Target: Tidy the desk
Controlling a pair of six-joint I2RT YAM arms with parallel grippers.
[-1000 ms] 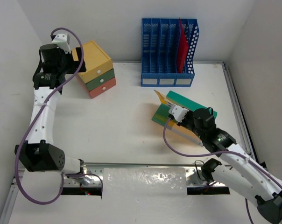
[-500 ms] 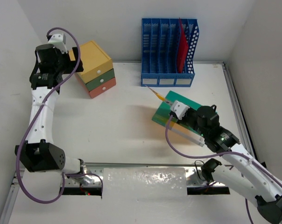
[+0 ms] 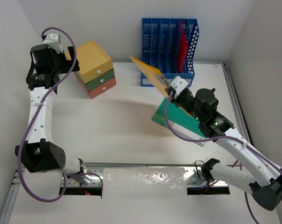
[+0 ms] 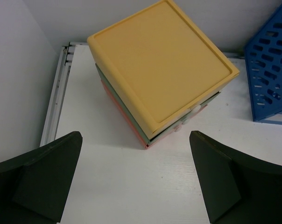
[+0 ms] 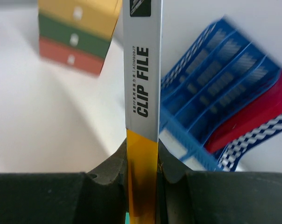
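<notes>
The desk (image 3: 122, 121) lies white and flat beneath both claws, with thin rails along its edges. The right claw (image 3: 171, 89) is pinched on one edge of a yellow file (image 3: 148, 72). It holds the file tilted, up off the desk, and the file's far end reaches away from the claw toward the blue rack (image 3: 166, 51) just beyond. A green folder (image 3: 176, 119) lies flat under and behind that claw. The left claw (image 4: 135, 154) is spread wide and holds nothing, with the drawer box (image 4: 162, 70) just ahead of it.

Only the right wrist view shows the file edge-on, lettered "CLIP FILE", squeezed between both fingers (image 5: 110, 170). Only the left wrist view shows the wide gap between that claw's fingers. The top view alone takes in both claws, well apart.
</notes>
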